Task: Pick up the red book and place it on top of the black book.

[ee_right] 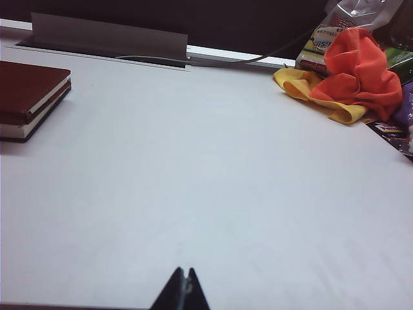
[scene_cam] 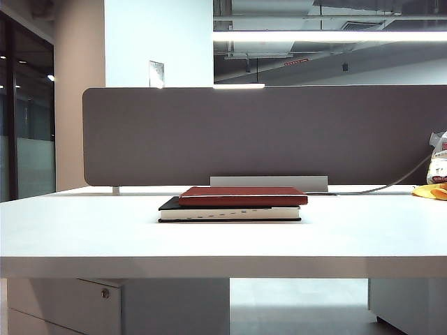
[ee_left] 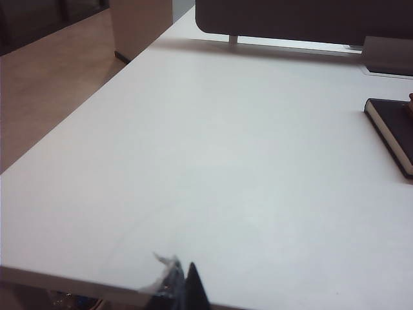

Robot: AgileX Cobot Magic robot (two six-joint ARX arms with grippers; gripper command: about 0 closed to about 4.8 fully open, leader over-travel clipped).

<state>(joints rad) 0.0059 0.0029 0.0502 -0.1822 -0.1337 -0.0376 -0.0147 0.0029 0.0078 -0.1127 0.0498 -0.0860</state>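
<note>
Atop black book [scene_cam: 230,213], red book [scene_cam: 242,196]; left claw [ee_left: 182,284], right claw [ee_right: 182,290] both closed, apart.

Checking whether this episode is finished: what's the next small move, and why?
Probably none; hold both arms parked. The red book already lies on the black book, and the left gripper and shut right gripper sit back near the table edge, holding nothing.

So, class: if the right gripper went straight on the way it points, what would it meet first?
Probably nothing soon: ahead of the right gripper lies bare table. The books sit off to one side, the cloths to the other.
</note>
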